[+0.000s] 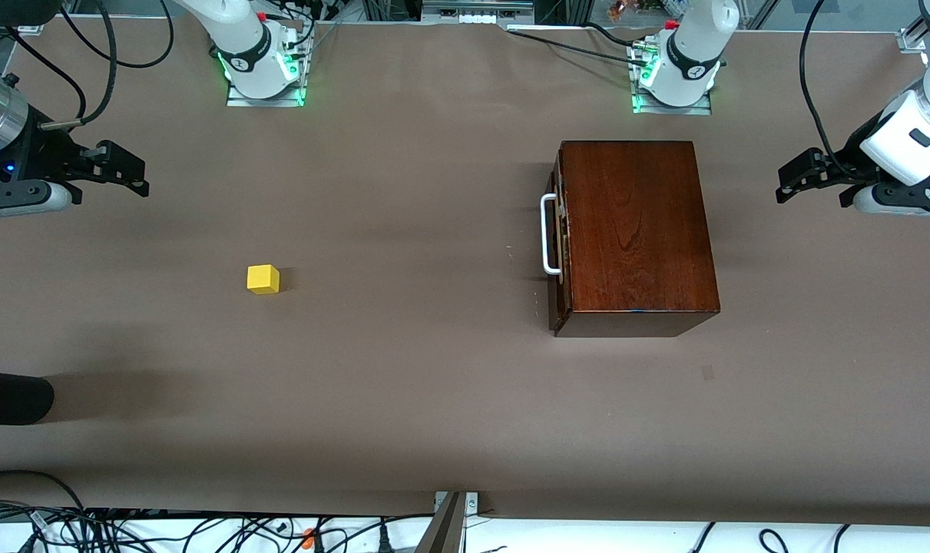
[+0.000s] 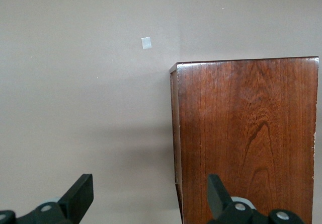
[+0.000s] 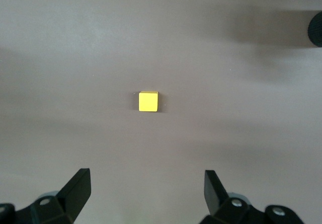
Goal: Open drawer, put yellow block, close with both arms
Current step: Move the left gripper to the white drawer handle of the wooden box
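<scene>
The dark mahogany box stands toward the left arm's end of the table. Its drawer is shut, and the white bar handle faces the right arm's end. The yellow block lies alone on the table toward the right arm's end. My right gripper is open and empty, up over the table's right-arm end; the block lies ahead of its fingers. My left gripper is open and empty, over the table's left-arm end; the box top shows beside its fingers.
The table is covered in brown. A black rounded object juts in at the right arm's end, nearer the front camera than the block. A small pale patch marks the cover nearer the camera than the box. Cables lie along the near edge.
</scene>
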{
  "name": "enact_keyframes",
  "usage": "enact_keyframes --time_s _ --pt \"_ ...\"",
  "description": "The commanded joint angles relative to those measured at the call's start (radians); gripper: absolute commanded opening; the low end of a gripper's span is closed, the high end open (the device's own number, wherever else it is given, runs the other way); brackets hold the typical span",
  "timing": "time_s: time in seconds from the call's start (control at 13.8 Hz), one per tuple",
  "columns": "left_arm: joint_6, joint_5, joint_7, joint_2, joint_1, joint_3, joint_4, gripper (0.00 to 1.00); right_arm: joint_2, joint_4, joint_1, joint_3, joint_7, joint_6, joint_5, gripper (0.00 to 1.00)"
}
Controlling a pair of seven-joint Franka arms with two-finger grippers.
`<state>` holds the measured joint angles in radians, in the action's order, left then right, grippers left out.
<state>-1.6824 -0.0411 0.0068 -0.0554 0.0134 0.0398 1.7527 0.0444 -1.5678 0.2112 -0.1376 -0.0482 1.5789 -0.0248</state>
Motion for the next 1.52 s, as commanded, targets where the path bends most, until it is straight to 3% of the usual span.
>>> enact_keyframes --time_s 0.0,0.43,0.72,1.09,1.23,1.45 --pt "-0.002 0.009 0.028 -0.001 0.005 0.009 0.001 1.0 0.011 0.026 -0.007 0.003 -0.001 -0.014 -0.006 1.0" --pt "0.044 -0.017 0.029 0.025 0.005 0.012 -0.005 1.0 0.011 0.026 -0.007 0.003 -0.001 -0.014 -0.006 1.0" --pt "0.144 -0.059 0.031 0.104 -0.02 0.046 -0.088 1.0 0.011 0.026 -0.007 0.003 -0.001 -0.014 -0.006 1.0" --pt "0.061 -0.053 -0.065 0.227 -0.032 0.236 -0.133 1.0 0.011 0.026 -0.007 0.003 -0.001 -0.014 -0.006 1.0" --pt "0.058 -0.019 -0.157 0.272 -0.09 0.288 -0.163 1.0 0.011 0.026 -0.007 0.003 -0.001 -0.014 -0.006 1.0" --pt "0.012 0.12 -0.363 0.327 -0.277 0.288 -0.165 1.0 0.011 0.026 -0.007 0.003 -0.001 -0.014 -0.006 1.0"
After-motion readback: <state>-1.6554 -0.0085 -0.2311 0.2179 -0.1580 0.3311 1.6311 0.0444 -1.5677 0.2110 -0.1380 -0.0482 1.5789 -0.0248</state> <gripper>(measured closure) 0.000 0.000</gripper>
